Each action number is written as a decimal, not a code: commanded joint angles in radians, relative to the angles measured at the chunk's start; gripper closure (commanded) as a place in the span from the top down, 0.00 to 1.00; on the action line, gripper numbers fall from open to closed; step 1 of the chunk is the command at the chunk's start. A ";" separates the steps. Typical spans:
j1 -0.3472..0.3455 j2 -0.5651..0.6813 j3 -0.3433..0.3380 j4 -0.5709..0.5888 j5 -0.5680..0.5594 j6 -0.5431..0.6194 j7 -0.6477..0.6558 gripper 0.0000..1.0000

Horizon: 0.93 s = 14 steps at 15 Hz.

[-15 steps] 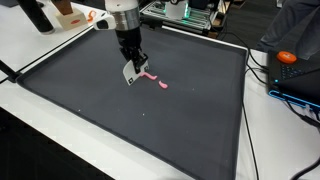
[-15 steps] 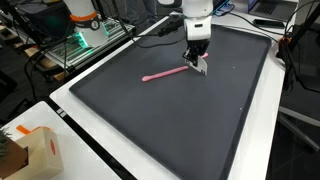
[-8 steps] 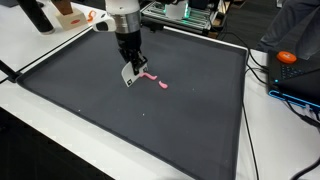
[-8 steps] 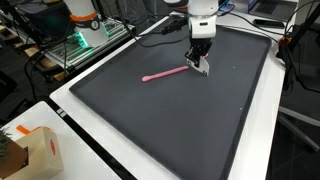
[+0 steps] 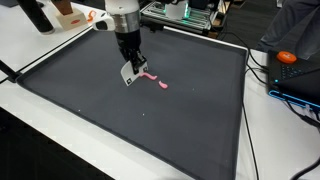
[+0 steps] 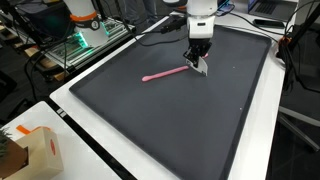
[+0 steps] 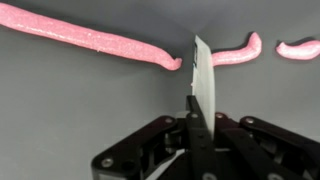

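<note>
My gripper (image 7: 193, 120) is pinched narrow around a thin blade (image 7: 203, 75), which stands upright at a break in the pink rope (image 7: 90, 38) lying on the desk's dark mat (image 5: 190, 120). I should press straight down, square to the rope, without dragging sideways.

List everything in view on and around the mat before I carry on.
long pink strip: 1, pink, lying on the mat on one side of the blade
short pink bits: 2, pink, on the mat on the blade's other side
blade: 1, pale grey, held in the gripper, its tip at the gap between the long strip and the bits
mat: 1, black, covers most of the table
table: 1, white, under the mat
box: 1, brown cardboard, off the mat near a table corner
orange thing: 1, orange, off the mat among cables; too small to identify
gripper: 1, black, above the mat, shut on the blade
arm: 1, white, above the gripper
</note>
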 commanded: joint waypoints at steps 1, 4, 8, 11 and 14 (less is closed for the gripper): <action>-0.022 0.006 0.010 -0.072 0.020 0.037 -0.034 0.01; -0.031 -0.034 0.034 -0.092 0.050 0.063 -0.064 0.01; -0.021 -0.079 0.037 -0.123 0.048 0.104 -0.066 0.01; -0.008 -0.118 0.040 -0.144 0.039 0.139 -0.056 0.01; 0.020 -0.152 0.024 -0.146 0.005 0.152 -0.024 0.01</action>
